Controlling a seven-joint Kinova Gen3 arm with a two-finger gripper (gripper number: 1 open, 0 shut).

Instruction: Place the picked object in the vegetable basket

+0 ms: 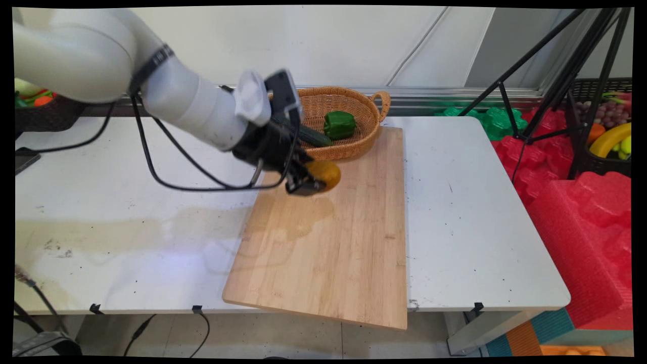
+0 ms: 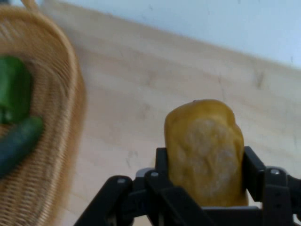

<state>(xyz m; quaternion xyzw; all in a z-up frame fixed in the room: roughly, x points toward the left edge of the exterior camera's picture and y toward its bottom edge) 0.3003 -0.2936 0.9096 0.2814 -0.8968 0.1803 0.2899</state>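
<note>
My black gripper (image 1: 314, 182) is shut on a yellow-orange bell pepper, held a little above the far part of the wooden cutting board (image 1: 333, 242). In the hand view the yellow-orange pepper fills the space between the fingers (image 2: 162, 162), with the board (image 2: 155, 84) beneath. Just beyond stands a wicker basket (image 1: 354, 146) holding a green bell pepper (image 1: 339, 124) and a dark cucumber (image 1: 311, 135). The hand view shows the basket (image 2: 61, 117) at the left, with the pepper (image 2: 14, 89) and cucumber (image 2: 16, 143) inside.
The cutting board lies on the white table (image 1: 470, 217). A black tripod (image 1: 566, 76) and red foam blocks (image 1: 581, 212) stand to the right. Dark baskets of fruit sit at the far left (image 1: 40, 108) and far right (image 1: 609, 131). Black cables (image 1: 167, 172) hang from the arm.
</note>
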